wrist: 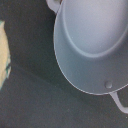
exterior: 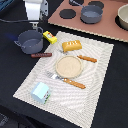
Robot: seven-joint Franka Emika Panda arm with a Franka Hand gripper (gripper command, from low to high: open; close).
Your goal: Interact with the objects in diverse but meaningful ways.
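Note:
The dark grey two-handled pot (exterior: 31, 41) stands on the black table at the exterior view's left, off the mat. In the wrist view the pot (wrist: 92, 40) is seen from above, looks empty, and both handles show. My gripper (exterior: 34, 24) hangs just above and behind the pot, touching nothing I can see; its fingers are too blurred to read. The small yellow packet (exterior: 50, 36) lies beside the pot, and a yellow edge (wrist: 4, 52) shows in the wrist view. The orange bread loaf (exterior: 71, 46) and the pale blue carton (exterior: 41, 91) sit on the striped mat (exterior: 95, 85).
A round tan plate (exterior: 67, 65) lies mid-mat, with a wooden-handled knife (exterior: 87, 58) and fork (exterior: 69, 81) beside it. A dark red-brown, sausage-shaped object lies by the pot. At the back, a toy stove board (exterior: 107, 27) carries a second grey pot (exterior: 91, 13).

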